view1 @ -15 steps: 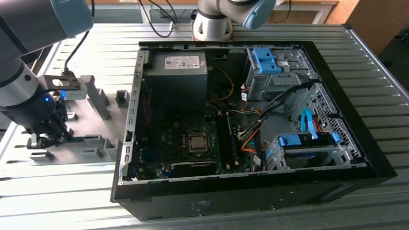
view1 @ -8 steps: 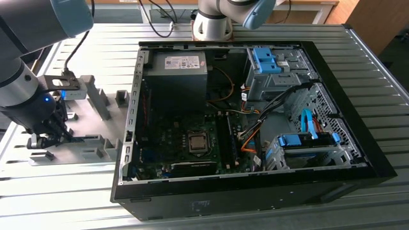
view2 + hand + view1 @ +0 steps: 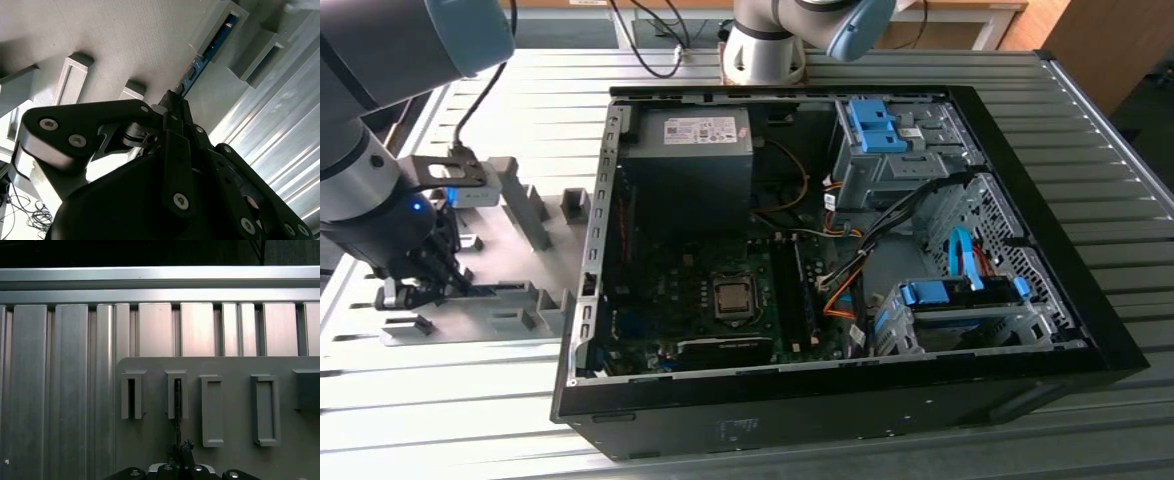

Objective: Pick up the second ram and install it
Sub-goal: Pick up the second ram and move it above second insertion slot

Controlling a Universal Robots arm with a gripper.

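**Arm low, gripper pinched**

Your arm [image 3: 367, 180] stands at the exterior view's left, wrist pointing down. Your gripper [image 3: 420, 292] hangs low. In the first wrist view its fingers [image 3: 189, 447] are drawn together, pinching the ram [image 3: 199, 65] edge-on.

Open computer case [image 3: 854, 425] beside grey fixture plate [image 3: 491, 265]

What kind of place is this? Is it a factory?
Probably a robot lab or workshop for building computers: a robot arm works over a ribbed metal table, beside an open computer case, and a grey fixture holds a blue ram.
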